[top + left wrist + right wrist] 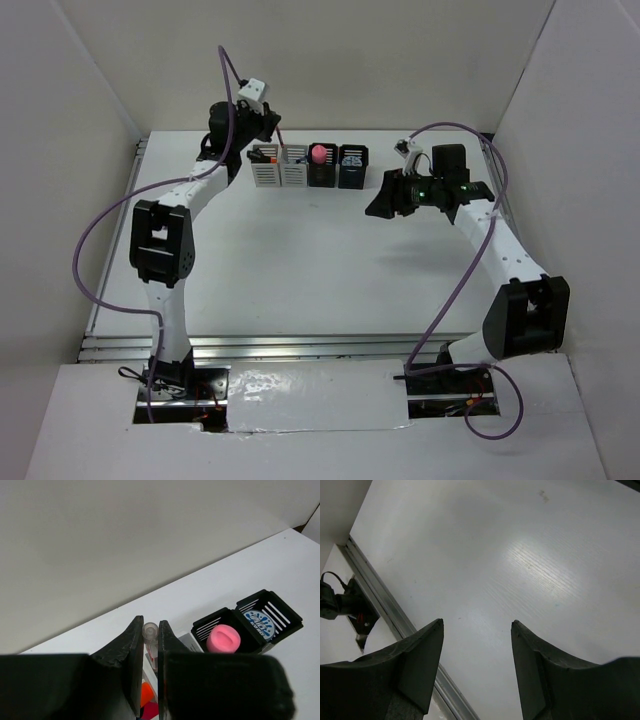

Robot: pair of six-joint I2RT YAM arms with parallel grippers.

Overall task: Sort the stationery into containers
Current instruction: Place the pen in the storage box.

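Pinching a clear pen (150, 632), left gripper (150, 624) hovers over grey containers (278, 172); right gripper (477, 626) spread.

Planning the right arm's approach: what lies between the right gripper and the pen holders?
Nothing. The top view shows only bare white table between the open right gripper and the nearest black pen holder.

High rear overview of table (300, 270); close oblique wrist views; containers (295, 178) common to overview and left.

table (545, 565) white, faint wood grain, soft sheen; containers (286, 608) matt slotted plastic; pen (150, 629) clear plastic
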